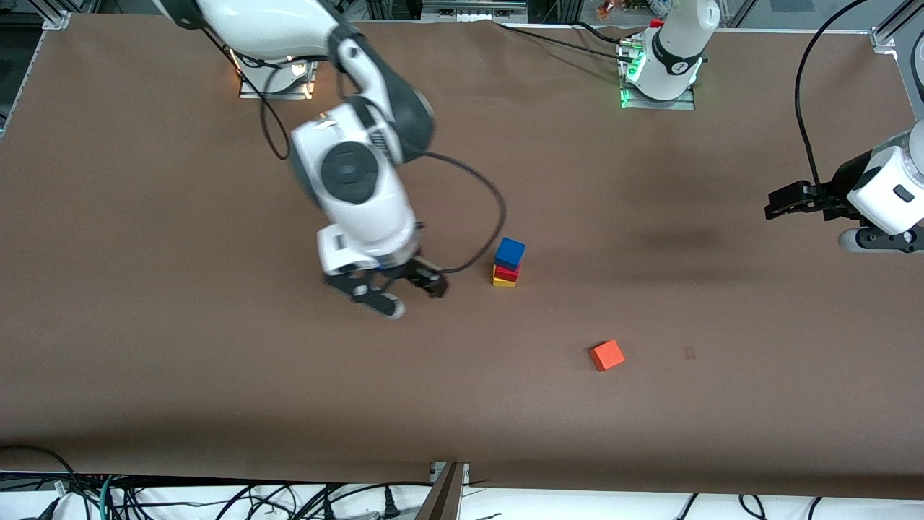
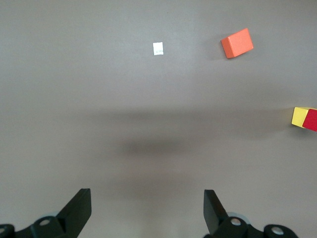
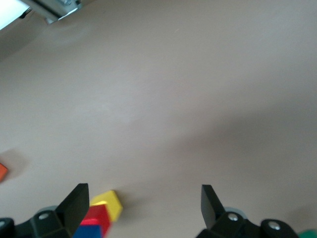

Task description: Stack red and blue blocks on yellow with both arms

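Note:
A stack of three cubes stands mid-table: the blue block (image 1: 510, 253) on top, the red block (image 1: 507, 273) under it, the yellow cube (image 1: 503, 282) at the bottom. My right gripper (image 1: 404, 292) is open and empty, just beside the stack toward the right arm's end. In the right wrist view the stack shows by one finger: yellow (image 3: 111, 204), red (image 3: 96, 218), blue (image 3: 89, 232). My left gripper (image 1: 776, 206) is open and empty, raised over the left arm's end of the table. Its wrist view (image 2: 147, 208) shows the yellow (image 2: 298, 116) and red (image 2: 311, 120) cubes at the frame edge.
An orange-red cube (image 1: 607, 354) lies nearer the front camera than the stack, also in the left wrist view (image 2: 237, 43). A small pale tag (image 2: 158, 48) lies on the brown table (image 1: 216, 375). A green thing (image 3: 309, 233) shows at the right wrist view's corner.

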